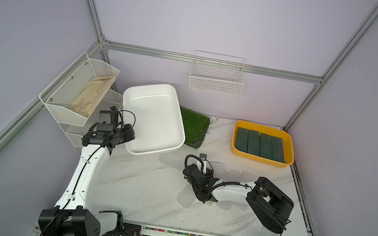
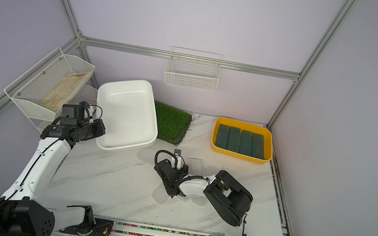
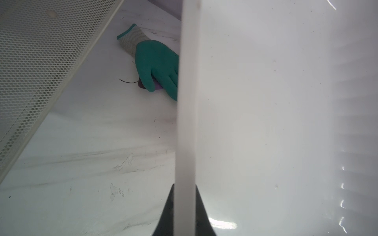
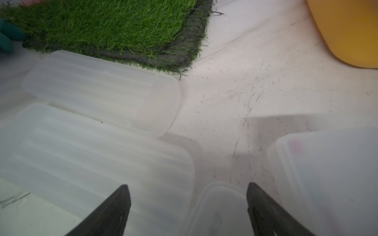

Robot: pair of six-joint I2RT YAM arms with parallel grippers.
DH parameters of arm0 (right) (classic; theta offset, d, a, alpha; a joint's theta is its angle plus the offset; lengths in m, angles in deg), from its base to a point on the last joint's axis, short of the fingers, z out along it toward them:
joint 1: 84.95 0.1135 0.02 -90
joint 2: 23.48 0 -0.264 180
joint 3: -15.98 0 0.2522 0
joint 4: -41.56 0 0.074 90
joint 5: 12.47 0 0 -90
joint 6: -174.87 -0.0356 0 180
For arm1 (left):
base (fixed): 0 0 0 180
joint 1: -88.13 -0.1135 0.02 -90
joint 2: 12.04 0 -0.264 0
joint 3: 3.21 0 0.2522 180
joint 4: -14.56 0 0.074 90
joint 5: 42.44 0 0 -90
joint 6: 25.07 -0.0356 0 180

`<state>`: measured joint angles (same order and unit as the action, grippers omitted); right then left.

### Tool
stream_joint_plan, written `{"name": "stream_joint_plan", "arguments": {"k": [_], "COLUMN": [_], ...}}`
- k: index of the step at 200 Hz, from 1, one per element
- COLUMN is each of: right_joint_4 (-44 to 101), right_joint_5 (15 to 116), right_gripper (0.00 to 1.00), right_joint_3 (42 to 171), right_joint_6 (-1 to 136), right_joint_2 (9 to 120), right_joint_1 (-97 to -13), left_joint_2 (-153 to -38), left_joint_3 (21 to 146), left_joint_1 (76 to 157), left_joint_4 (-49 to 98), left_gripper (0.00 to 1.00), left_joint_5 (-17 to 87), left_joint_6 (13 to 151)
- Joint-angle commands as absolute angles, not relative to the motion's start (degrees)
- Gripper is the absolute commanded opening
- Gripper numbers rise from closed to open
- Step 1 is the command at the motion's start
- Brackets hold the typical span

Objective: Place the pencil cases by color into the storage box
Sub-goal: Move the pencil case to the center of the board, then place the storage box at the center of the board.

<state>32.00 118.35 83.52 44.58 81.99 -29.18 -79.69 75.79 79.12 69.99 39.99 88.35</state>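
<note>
Gripping the rim of the white box (image 1: 156,118), the left end effector (image 3: 185,189) is clamped tight, one finger each side of the rim in the left wrist view; box sits tilted, apparently raised off the surface (image 1: 144,194), w/ its far corner overlapping the grass mat (image 1: 195,127); right end effector (image 4: 187,187) hangs low over the surface, fingers wide apart, gripping nothing; four frosted cases (image 4: 102,94) lie loose on the surface near it, two just beside the mat edge, one toward the yellow box (image 1: 261,160), and one end of another (image 4: 221,204) below and btwn the fingertips, contact can't be told; four green cases (image 1: 260,144) lie flat, side by side, inside the yellow box at the far right; teal glove (image 3: 155,63) lies on the surface partly behind the white box rim; mesh rack (image 1: 77,94) stands beside the left arm.
</note>
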Motion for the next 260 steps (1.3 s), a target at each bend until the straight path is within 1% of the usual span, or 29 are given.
{"name": "stream_joint_plan", "arguments": {"k": [1, 36, 75, 113, 140, 158, 164, 193, 220, 260], "right_joint_4": [30.92, 31.01, 28.95, 28.66, 28.39, 28.01, 27.98, 27.97, 27.97, 28.06], "right_joint_5": [118.39, 115.66, 114.59, 112.71, 111.86, 111.08, 110.6, 108.03, 106.38, 104.88], "right_gripper": [0.91, 0.92, 0.92, 0.92, 0.92, 0.92, 0.92, 0.92, 0.92, 0.92], "right_joint_3": [81.94, 79.84, 81.6, 80.14, 78.89, 78.63, 78.51, 78.88, 79.62, 80.18], "right_joint_6": [43.45, 45.24, 46.82, 46.75, 47.58, 47.87, 47.87, 47.78, 47.44, 47.26], "right_joint_2": [76.69, 67.22, 62.83, 58.75, 55.57, 55.36, 53.59, 53.56, 54.74, 56.67], "right_joint_1": [-29.6, -31.99, -33.11, -35.43, -37.07, -38.13, -38.5, -39.61, -40.05, -40.39], "left_joint_2": [-75.65, -69.22, -61.84, -57.34, -53.52, -51.49, -50.77, -48.06, -47.79, -45.15], "left_joint_3": [71.86, 62.08, 52.43, 47.26, 45.33, 43.79, 43.18, 40.4, 38.0, 35.63], "left_joint_1": [78.59, 78.73, 79.61, 82.45, 82.68, 82.86, 82.86, 82.86, 82.86, 82.79], "left_joint_4": [66.41, 65.33, 65.14, 65.14, 67.51, 69.52, 70.08, 72.16, 72.91, 76.73], "left_gripper": [0.0, 0.0, 0.02, 0.03, 0.04, 0.06, 0.06, 0.06, 0.06, 0.05], "left_joint_5": [36.71, 37.03, 36.77, 38.1, 40.22, 41.3, 41.66, 43.17, 44.62, 51.13], "left_joint_6": [89.93, 96.23, 103.54, 110.03, 112.77, 114.44, 115.2, 118.61, 122.56, 130.32]}}
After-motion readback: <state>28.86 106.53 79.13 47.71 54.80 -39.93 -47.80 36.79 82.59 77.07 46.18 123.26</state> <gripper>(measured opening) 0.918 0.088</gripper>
